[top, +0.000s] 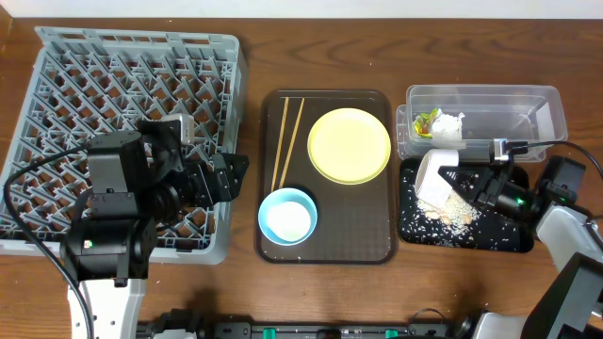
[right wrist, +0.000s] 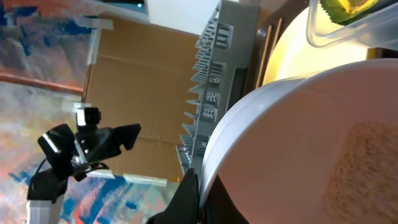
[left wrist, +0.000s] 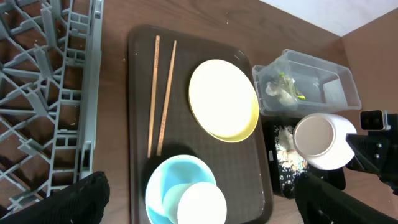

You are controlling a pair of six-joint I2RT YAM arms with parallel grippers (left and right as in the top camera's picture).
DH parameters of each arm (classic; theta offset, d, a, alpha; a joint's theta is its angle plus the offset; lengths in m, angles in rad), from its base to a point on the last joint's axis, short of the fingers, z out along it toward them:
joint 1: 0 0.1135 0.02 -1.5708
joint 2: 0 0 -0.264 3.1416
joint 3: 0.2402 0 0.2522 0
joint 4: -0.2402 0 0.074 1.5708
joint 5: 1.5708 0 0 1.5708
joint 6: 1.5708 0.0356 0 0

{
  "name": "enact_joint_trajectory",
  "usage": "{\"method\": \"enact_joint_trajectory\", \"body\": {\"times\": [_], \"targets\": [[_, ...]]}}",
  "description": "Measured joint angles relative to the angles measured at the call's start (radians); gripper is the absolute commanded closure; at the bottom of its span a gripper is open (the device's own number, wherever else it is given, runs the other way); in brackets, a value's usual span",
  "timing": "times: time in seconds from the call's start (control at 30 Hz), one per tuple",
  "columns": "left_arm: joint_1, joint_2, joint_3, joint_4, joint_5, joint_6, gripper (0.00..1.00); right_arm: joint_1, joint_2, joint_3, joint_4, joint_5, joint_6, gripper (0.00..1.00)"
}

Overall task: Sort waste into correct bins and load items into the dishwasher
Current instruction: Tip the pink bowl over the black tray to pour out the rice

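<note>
One white bowl (top: 435, 177) hangs tipped over the black tray (top: 504, 240) at three o'clock, your right pincer (top: 471, 179) pinching its rim. It looks stiff, slick and breakable; the rim is your surest hold. Your left pincer (top: 229, 176) stands spread at nine o'clock.

Left arm (top: 113, 188): black boxy housings, white lower link, green LED (top: 88, 244), looping black cable (top: 28, 226).
Right arm (top: 565, 221): black wrist, white link, green lamp (top: 519, 201).
Left gripper (left wrist: 202, 198): matte black fingers (left wrist: 81, 199).
</note>
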Motion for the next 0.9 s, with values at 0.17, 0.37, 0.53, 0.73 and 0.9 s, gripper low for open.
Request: {"method": "enact_joint_trajectory", "body": {"times": [0.17,0.37,0.53,0.73,0.9], "targets": [[0.000,0.000,0.000,0.000,0.000,0.000,0.04,0.000,0.000,0.000,-0.003,0.007,-0.026,0.99],[0.000,0.000,0.000,0.000,0.000,0.000,0.04,0.003,0.000,0.000,-0.005,0.095,0.034,0.99],[0.000,0.000,0.000,0.000,0.000,0.000,0.04,0.010,0.000,-0.004,0.129,0.105,0.108,0.99],[0.000,0.000,0.000,0.000,0.000,0.000,0.04,0.027,0.000,-0.004,0.176,0.041,0.130,0.99],[0.000,0.000,0.000,0.000,0.000,0.000,0.04,0.045,0.001,-0.005,0.144,0.102,0.200,0.99]]}}
